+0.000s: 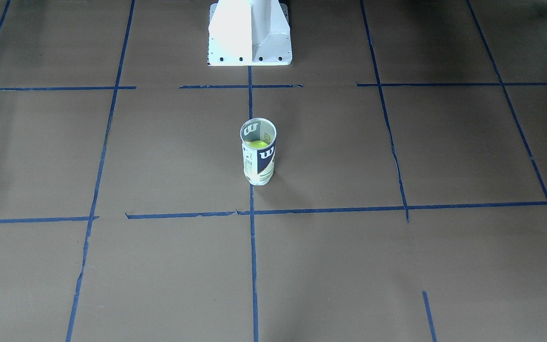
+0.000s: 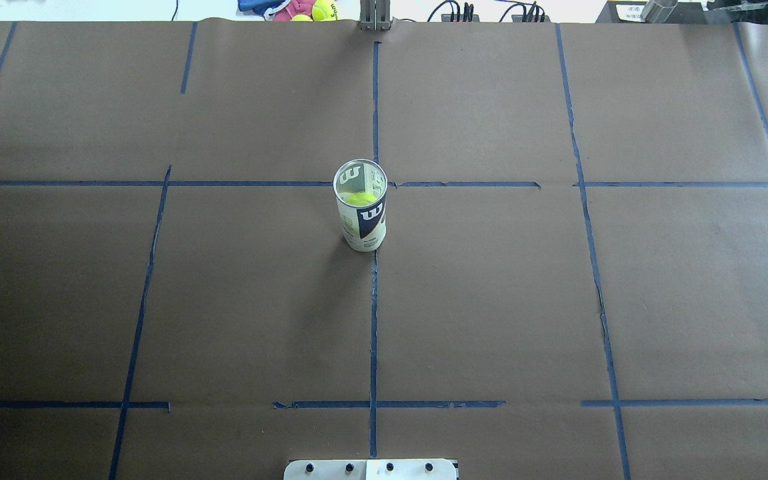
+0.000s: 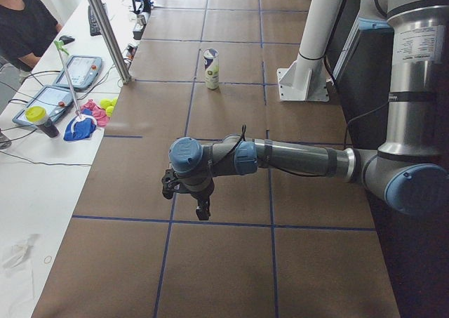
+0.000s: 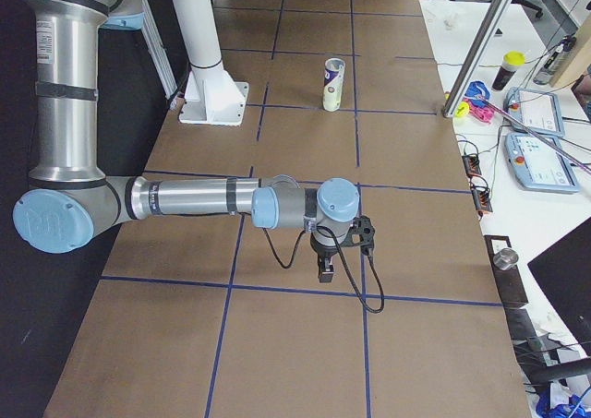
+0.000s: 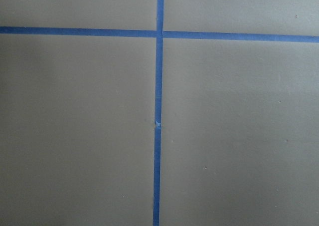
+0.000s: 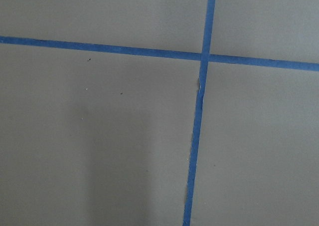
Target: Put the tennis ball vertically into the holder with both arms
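Dead centre, a fuzzy yellow-green ball is sitting inside an upright clear plastic can. Left gripper and right gripper are hovering elsewhere; I cannot tell their jaw state.

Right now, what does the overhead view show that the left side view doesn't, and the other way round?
Only overhead: a look down into the can's open mouth, where the ball sits. Only the left side view: the left arm stretched low over the table, its gripper pointing down, well away from the can, plus a seated person beside the table. Both: the can standing upright on the blue-taped brown table.
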Action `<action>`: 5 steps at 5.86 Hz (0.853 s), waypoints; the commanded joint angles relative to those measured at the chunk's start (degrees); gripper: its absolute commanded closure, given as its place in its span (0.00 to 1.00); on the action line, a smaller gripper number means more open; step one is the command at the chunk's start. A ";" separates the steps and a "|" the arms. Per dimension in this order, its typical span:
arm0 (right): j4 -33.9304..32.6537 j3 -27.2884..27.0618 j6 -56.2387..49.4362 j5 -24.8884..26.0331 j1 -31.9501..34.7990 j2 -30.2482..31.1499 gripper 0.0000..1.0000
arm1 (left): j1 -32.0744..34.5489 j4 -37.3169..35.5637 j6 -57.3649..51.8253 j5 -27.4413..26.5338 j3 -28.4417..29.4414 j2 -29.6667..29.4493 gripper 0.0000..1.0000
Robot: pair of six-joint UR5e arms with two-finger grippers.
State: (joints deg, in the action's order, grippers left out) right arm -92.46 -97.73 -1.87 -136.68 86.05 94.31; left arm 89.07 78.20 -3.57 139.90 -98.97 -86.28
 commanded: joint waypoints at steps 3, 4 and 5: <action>-0.26 0.43 -0.15 -0.08 0.17 -0.35 0.00 | 0.05 1.61 -3.52 0.02 0.53 0.85 0.00; -0.26 0.61 -1.02 0.09 0.18 -0.26 0.00 | 0.05 1.60 -3.46 0.02 0.70 0.94 0.00; -0.18 0.61 -2.51 0.27 0.18 -0.26 0.00 | 0.05 1.60 -3.46 0.02 0.62 0.94 0.00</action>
State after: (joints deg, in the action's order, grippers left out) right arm -92.68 -97.18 -3.14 -136.57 86.20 94.05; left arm 89.12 79.86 -6.86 139.93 -98.33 -85.34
